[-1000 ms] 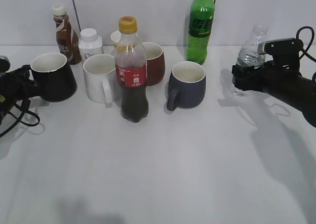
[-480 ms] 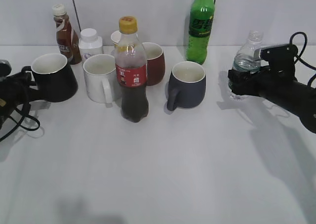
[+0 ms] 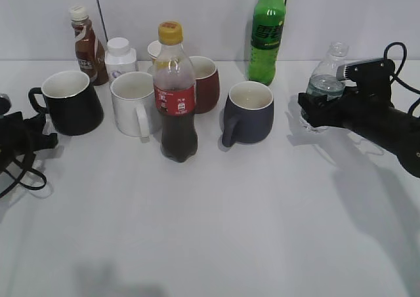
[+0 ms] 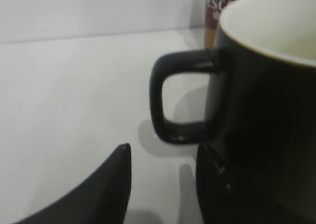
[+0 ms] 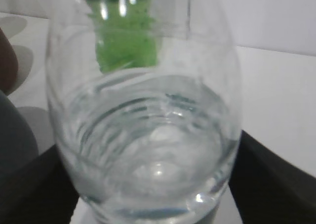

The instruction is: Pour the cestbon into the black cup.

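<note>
We're seeing the right gripper [image 3: 314, 110] open around the cestbon [image 3: 324, 80] at its lower body, far right on the surface [image 3: 262, 218]; in the right wrist view the bottle [image 5: 148, 135] is sitting between the fingers [image 5: 261, 179], water sloshing inside. The black cup [image 3: 69, 102] is standing upright at far left, handle facing the left gripper [image 3: 39, 139]. In the left wrist view that gripper [image 4: 163, 184] is spread, holding nothing, one finger [image 4: 106, 189] showing just below the cup handle [image 4: 170, 100].
</note>
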Available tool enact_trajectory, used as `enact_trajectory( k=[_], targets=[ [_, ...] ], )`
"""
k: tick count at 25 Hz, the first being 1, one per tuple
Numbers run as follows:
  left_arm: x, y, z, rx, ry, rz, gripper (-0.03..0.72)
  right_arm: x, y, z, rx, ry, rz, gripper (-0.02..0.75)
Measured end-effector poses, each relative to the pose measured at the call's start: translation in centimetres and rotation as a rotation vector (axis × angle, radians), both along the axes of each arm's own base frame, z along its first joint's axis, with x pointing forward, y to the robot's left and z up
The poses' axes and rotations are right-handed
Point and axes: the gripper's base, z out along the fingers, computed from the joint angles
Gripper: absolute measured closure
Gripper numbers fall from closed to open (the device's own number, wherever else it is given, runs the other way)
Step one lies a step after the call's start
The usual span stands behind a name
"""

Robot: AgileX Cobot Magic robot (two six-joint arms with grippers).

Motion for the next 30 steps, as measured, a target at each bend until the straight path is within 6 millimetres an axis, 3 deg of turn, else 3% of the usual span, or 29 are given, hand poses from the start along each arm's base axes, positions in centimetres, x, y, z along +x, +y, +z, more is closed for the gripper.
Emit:
enact_trajectory(
  k=[3,5,11,15,19,24,27,30],
  targets=[
    [-0.6,0.0,1.3,-0.001,-0.02,0.0,0.315,0.0,0.0,0.6,0.001,-0.012,-0.002,0.082],
    [-1.3,0.0,2.3,-0.001,-0.033,0.0,0.309,0.2,0.0,2.1,-0.002,-0.039,-0.004,0.081],
    [-3.3,0.1,7.4,-0.015,-0.092,0.002,0.305,0.1,-0.3,10.2,0.001,-0.148,-0.033,0.081],
    [-4.8,0.1,12.0,-0.068,-0.029,0.017,0.304,-1.6,-0.4,16.1,-0.004,-0.197,-0.028,0.081],
    [-8.4,0.3,17.3,-0.132,0.029,0.044,0.282,-4.8,-0.8,21.3,0.002,-0.178,-0.041,0.081],
    [-14.8,0.1,22.1,-0.177,0.061,0.02,0.246,-10.4,-1.6,26.2,-0.111,-0.149,-0.126,0.082],
    [-19.1,0.0,24.0,-0.179,0.039,-0.005,0.243,-15.1,-1.9,28.4,-0.139,-0.142,-0.19,0.085],
    [-22.5,-0.1,24.6,-0.179,0.048,-0.023,0.243,-19.5,-2.2,29.2,-0.149,-0.12,-0.218,0.085]
  ],
)
